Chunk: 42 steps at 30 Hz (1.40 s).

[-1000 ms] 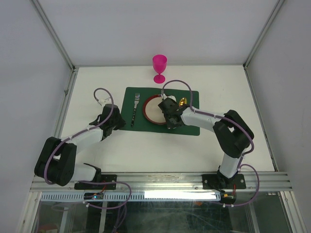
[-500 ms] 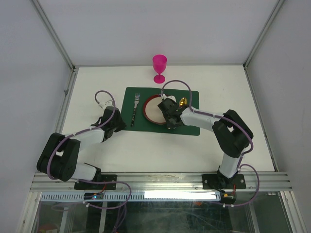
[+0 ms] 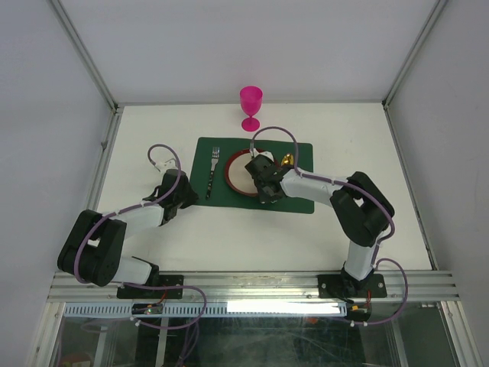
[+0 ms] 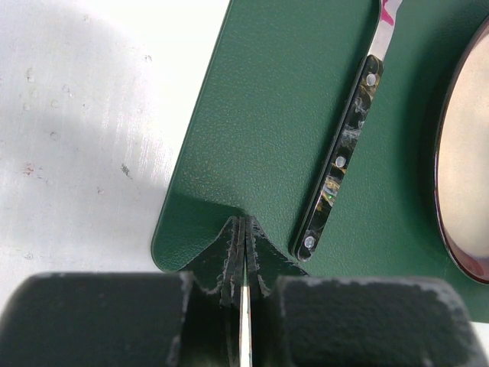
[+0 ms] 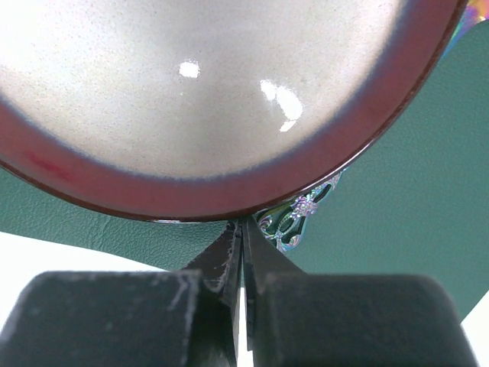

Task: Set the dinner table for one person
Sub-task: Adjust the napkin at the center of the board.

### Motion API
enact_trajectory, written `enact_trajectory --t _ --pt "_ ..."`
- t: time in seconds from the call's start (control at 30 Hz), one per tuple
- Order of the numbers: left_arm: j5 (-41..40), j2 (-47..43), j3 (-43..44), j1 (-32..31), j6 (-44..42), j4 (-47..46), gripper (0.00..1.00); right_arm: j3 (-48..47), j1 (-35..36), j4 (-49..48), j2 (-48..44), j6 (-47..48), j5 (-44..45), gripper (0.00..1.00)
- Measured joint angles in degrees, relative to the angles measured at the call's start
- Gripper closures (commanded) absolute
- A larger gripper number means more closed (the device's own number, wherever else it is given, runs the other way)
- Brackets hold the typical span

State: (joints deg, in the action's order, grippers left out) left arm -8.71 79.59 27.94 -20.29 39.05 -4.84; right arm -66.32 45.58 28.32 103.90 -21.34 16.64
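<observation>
On the white dinner table (image 3: 344,130) lies a dark green placemat (image 3: 200,172). A fork (image 3: 213,172) rests on its left part, and a red-rimmed plate (image 3: 237,172) sits at its middle. A gold spoon (image 3: 286,160) lies right of the plate, mostly hidden by my right arm. My left gripper (image 4: 244,222) is shut, its tips on the placemat's near-left corner (image 4: 183,229), beside the fork's handle (image 4: 340,160). My right gripper (image 5: 243,223) is shut, its tips against the plate's rim (image 5: 191,195), next to the spoon's ornate handle (image 5: 298,218).
A pink goblet (image 3: 250,107) stands upright on the table just beyond the placemat's far edge. Aluminium frame rails (image 3: 99,176) run along the table's sides, and the arm bases sit on the near rail (image 3: 252,287).
My left gripper has edged down onto the placemat's corner. My right gripper has shifted slightly left against the plate's rim.
</observation>
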Motion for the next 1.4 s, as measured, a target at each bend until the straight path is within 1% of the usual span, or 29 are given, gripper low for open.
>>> enact_trajectory --t 0.83,1.4 --pt "-0.11 -0.39 -0.76 0.0 0.52 -0.98 1.0 -0.81 0.66 0.48 1.05 -0.24 1.11 1.0" --pt "-0.15 -0.76 -1.49 0.0 0.66 -1.84 1.0 1.88 0.74 1.79 -1.03 -1.11 4.39 1.0"
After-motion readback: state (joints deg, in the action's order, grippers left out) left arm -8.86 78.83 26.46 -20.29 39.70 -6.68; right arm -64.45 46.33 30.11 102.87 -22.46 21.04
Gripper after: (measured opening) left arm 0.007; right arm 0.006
